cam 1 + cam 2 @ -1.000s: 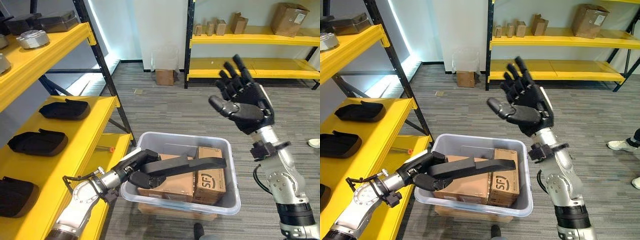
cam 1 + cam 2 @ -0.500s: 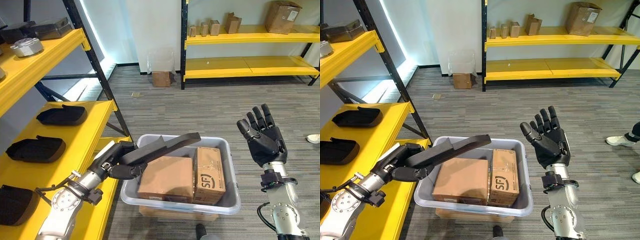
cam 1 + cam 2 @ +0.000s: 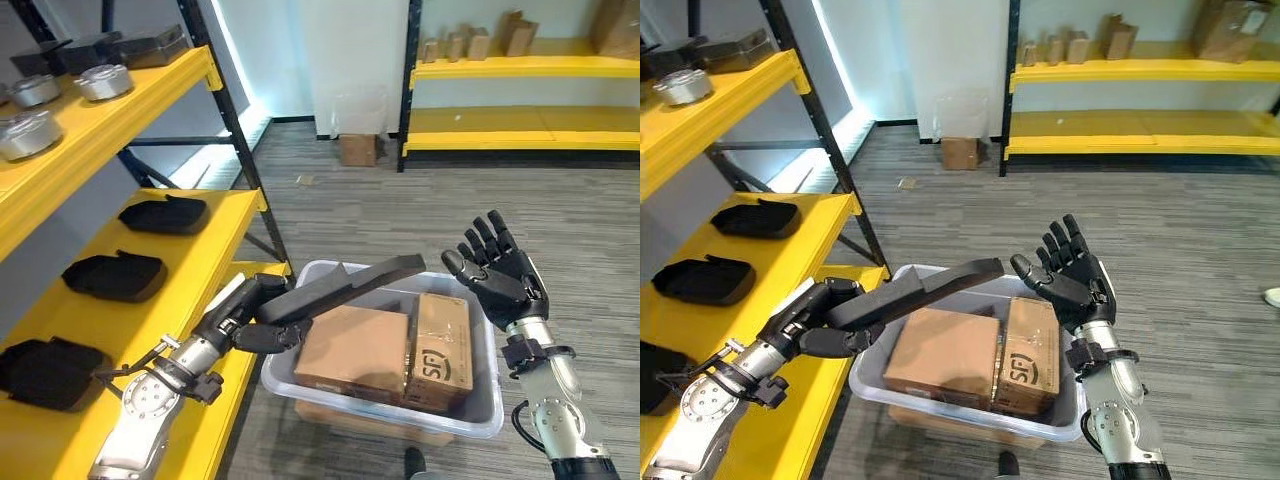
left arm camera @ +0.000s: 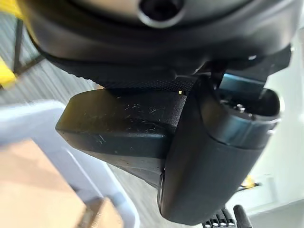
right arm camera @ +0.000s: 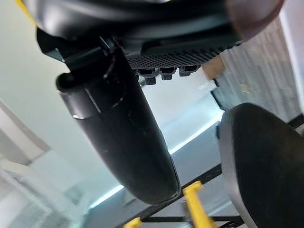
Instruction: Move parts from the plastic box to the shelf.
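A long black part (image 3: 340,288) is clamped at one end by the left hand (image 3: 248,318) over the plastic box (image 3: 478,412); it looks stiff and light (the free end may swing). The right hand (image 3: 497,277) is held with fingers spread.

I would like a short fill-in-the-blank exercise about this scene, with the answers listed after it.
1. The long black part is held by the robot's ____ hand.
2. The right hand is raised with its fingers ____.
3. The plastic box has two ____ boxes inside.
4. The shelf beside the plastic box is ____ in colour.

Answers: left; open; cardboard; yellow
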`<state>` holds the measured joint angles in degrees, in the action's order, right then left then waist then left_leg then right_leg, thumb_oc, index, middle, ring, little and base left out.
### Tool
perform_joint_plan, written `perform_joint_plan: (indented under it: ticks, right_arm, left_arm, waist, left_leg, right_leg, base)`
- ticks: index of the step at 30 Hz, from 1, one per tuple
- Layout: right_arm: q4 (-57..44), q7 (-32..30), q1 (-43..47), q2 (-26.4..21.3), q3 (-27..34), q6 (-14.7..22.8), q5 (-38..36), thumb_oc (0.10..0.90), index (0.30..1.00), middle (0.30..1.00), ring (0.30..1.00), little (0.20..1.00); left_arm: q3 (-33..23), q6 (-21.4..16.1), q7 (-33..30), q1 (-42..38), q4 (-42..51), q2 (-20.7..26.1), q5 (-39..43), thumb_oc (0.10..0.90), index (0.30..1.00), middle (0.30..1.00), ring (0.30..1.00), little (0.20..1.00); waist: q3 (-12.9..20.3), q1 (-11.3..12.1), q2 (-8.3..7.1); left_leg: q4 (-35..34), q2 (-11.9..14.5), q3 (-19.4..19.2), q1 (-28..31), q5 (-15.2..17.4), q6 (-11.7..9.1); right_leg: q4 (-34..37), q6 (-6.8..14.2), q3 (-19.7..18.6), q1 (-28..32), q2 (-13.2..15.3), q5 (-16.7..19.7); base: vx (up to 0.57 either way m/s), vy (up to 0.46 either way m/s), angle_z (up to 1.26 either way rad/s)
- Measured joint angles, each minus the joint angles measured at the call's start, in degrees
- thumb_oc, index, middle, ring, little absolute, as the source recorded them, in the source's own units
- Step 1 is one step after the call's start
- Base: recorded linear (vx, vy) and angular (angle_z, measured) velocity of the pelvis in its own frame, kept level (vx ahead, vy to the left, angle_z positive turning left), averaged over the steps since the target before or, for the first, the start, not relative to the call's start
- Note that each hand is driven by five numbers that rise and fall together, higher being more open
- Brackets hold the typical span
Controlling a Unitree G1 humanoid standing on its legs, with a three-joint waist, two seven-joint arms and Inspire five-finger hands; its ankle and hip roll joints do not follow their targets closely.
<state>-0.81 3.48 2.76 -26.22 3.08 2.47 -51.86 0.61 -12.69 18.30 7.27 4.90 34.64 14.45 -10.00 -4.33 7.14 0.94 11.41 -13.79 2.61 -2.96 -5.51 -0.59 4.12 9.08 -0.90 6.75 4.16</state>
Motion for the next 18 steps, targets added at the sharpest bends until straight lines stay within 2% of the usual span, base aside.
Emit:
perform_joint_plan:
  ticks: [1, 2, 4, 6, 7, 8, 9, 10, 12, 13, 15, 16, 17, 18]
  right_arm:
    - [1.56, -0.99, 1.16, -0.26, 0.58, -0.04, 0.03, 0.900, 1.000, 1.000, 1.000, 1.000]
    - [2.45, -2.38, 1.55, -0.42, 0.51, -0.12, 0.22, 0.900, 1.000, 1.000, 1.000, 1.000]
    - [3.92, -3.38, 3.47, -0.48, 0.16, -0.40, 1.78, 0.900, 1.000, 1.000, 1.000, 1.000]
    - [4.28, -4.10, 5.07, -0.39, -0.39, -0.63, 3.42, 0.900, 1.000, 1.000, 1.000, 1.000]
    - [3.98, -4.40, 5.46, -0.21, -0.36, -0.81, 4.29, 0.900, 1.000, 1.000, 1.000, 1.000]
    - [3.49, -4.88, 5.25, 0.67, -0.28, -0.82, 4.60, 0.900, 1.000, 1.000, 1.000, 1.000]
    - [3.02, -4.88, 4.20, 1.45, -0.06, -0.80, 4.60, 0.900, 1.000, 1.000, 1.000, 1.000]
    - [2.59, -4.85, 2.60, 1.68, -0.06, -0.84, 4.60, 0.900, 1.000, 1.000, 1.000, 1.000]
    - [2.40, -4.76, 0.34, 2.14, 0.31, -0.66, 4.62, 0.900, 1.000, 1.000, 1.000, 1.000]
    - [2.40, -4.72, -0.45, 2.35, 0.54, -0.30, 4.63, 0.900, 1.000, 1.000, 1.000, 1.000]
    - [2.55, -4.67, -0.71, 2.80, 0.95, 0.41, 4.63, 0.900, 1.000, 1.000, 1.000, 1.000]
    - [2.59, -3.96, -0.53, 3.09, 0.78, 0.71, 4.63, 0.900, 1.000, 1.000, 1.000, 1.000]
    - [2.63, -3.74, 0.51, 3.43, 1.18, 1.11, 4.65, 0.900, 1.000, 1.000, 1.000, 1.000]
    - [2.25, -2.73, -0.01, 4.01, 1.81, 1.44, 4.78, 0.900, 1.000, 1.000, 1.000, 1.000]
  left_arm:
    - [-0.50, -0.02, -1.92, 0.07, -0.08, -0.31, -0.17, 0.400, 0.300, 0.300, 0.300, 0.300]
    - [-0.65, -0.30, -3.89, 0.63, -0.24, -0.31, -0.23, 0.400, 0.300, 0.300, 0.300, 0.300]
    - [-1.51, -1.15, -6.71, 1.32, -0.23, -0.19, -0.79, 0.400, 0.300, 0.300, 0.300, 0.300]
    - [-2.07, -1.69, -7.90, 1.77, -0.25, -0.17, -1.40, 0.400, 0.300, 0.300, 0.300, 0.300]
    - [-2.38, -1.69, -7.82, 1.43, -0.40, -0.17, -1.45, 0.400, 0.300, 0.300, 0.300, 0.300]
    - [-2.35, -2.32, -7.68, 1.18, -0.50, -0.26, -1.65, 0.400, 0.300, 0.300, 0.300, 0.300]
    - [-2.16, -2.46, -7.56, 1.05, -0.51, -0.27, -1.80, 0.400, 0.300, 0.300, 0.300, 0.300]
    - [-1.80, -2.67, -7.40, 0.87, -0.50, -0.23, -1.85, 0.400, 0.300, 0.300, 0.300, 0.300]
    - [-1.77, -3.96, -7.29, 0.84, -0.38, -0.18, -1.81, 0.400, 0.300, 0.300, 0.300, 0.300]
    - [-1.78, -4.36, -7.25, 0.84, -0.24, -0.16, -1.80, 0.400, 0.300, 0.300, 0.300, 0.300]
    - [-1.84, -5.17, -7.23, -0.44, -0.28, 0.29, -1.77, 0.400, 0.300, 0.300, 0.300, 0.300]
    - [-1.90, -5.17, -6.94, -2.14, -0.25, 0.74, -1.64, 0.400, 0.300, 0.300, 0.300, 0.300]
    - [-2.00, -5.19, -6.67, -5.66, -0.27, 0.66, -1.47, 0.400, 0.300, 0.300, 0.300, 0.300]
    - [-2.02, -5.46, -6.44, -5.86, -0.25, -0.31, -1.36, 0.400, 0.300, 0.300, 0.300, 0.300]
  waist:
    - [-1.34, 0.29, 0.62]
    - [-1.91, 1.56, 1.52]
    - [-3.58, 3.07, 1.56]
    - [-4.58, 4.49, 0.79]
    - [-5.32, 4.30, -0.32]
    - [-6.75, 3.74, -2.59]
    - [-7.19, 3.68, -3.33]
    - [-7.48, 2.79, -4.10]
    - [-7.54, 1.75, -5.52]
    - [-7.51, 1.52, -5.52]
    - [-7.47, 1.23, -5.43]
    - [-6.41, 1.49, -5.41]
    - [-6.38, 2.45, -6.10]
    - [-5.74, 1.39, -5.11]
  left_leg:
    - [1.05, 0.17, 0.70, -0.54, 0.53, 0.07]
    - [1.50, 0.94, 1.07, -1.06, 0.47, 0.21]
    - [2.21, 1.39, 1.87, -1.88, -1.00, -2.01]
    - [2.93, 1.13, 2.98, -3.01, -2.64, -3.91]
    - [3.05, 0.36, 2.50, -4.38, -4.76, -3.66]
    - [2.11, -0.44, -2.87, -5.89, -9.50, 1.04]
    - [6.69, 0.52, -8.78, -6.18, -5.81, 3.55]
    - [9.83, 1.16, -12.57, -5.48, -3.19, 3.13]
    - [13.65, 1.27, -15.35, -2.34, -0.94, 2.06]
    - [14.93, 1.17, -15.83, -0.25, -2.90, 1.89]
    - [12.79, 0.42, -15.96, 0.49, -4.10, -0.08]
    - [3.00, -1.91, -14.65, 2.57, -9.11, -3.57]
    - [10.17, -0.08, -16.24, -0.32, -3.34, -1.92]
    - [16.99, 1.09, -17.19, -0.32, 1.60, -3.39]
  right_leg:
    - [-2.22, -0.18, 0.09, -0.82, 0.25, -1.16]
    - [-4.39, -0.64, 1.06, -1.65, -0.39, -1.87]
    - [-11.33, -1.58, 1.31, -5.28, 0.03, -5.63]
    - [-18.04, -2.57, 1.35, -8.69, 0.60, -8.44]
    - [-21.46, -3.07, 2.60, -10.13, 2.75, -10.66]
    - [-21.14, -5.52, 6.47, -9.98, 5.59, -10.91]
    - [-18.70, -6.95, 8.71, -8.18, 6.11, -9.90]
    - [-15.24, -7.49, 11.46, -5.65, 6.51, -8.69]
    - [-10.97, -7.28, 13.76, -3.20, 6.75, -7.60]
    - [-9.74, -7.03, 14.44, -2.32, 6.58, -6.90]
    - [-8.54, -5.69, 15.30, -2.34, 6.45, -5.60]
    - [-5.51, -5.13, 17.04, -1.72, 6.25, -3.67]
    - [-0.99, -6.90, 20.88, -0.32, 5.77, -0.58]
    - [0.64, -5.28, 23.97, 1.98, 4.77, 1.31]
  base:
    - [-0.11, -0.098, 0.17]
    - [-0.14, -0.077, 0.16]
    - [-0.12, -0.037, 0.09]
    - [-0.12, -0.089, 0.19]
    - [-0.21, -0.164, 1.15]
    - [-0.21, -0.177, 1.37]
    - [-0.18, -0.184, 1.49]
    - [-0.12, -0.111, 1.02]
    - [-0.15, -0.073, 0.85]
    - [-0.12, -0.023, 0.58]
    - [-0.18, 0.016, 0.51]
    - [-0.34, 0.267, 0.84]
    - [-0.33, 0.444, 1.13]
    - [-0.26, 0.493, 1.23]
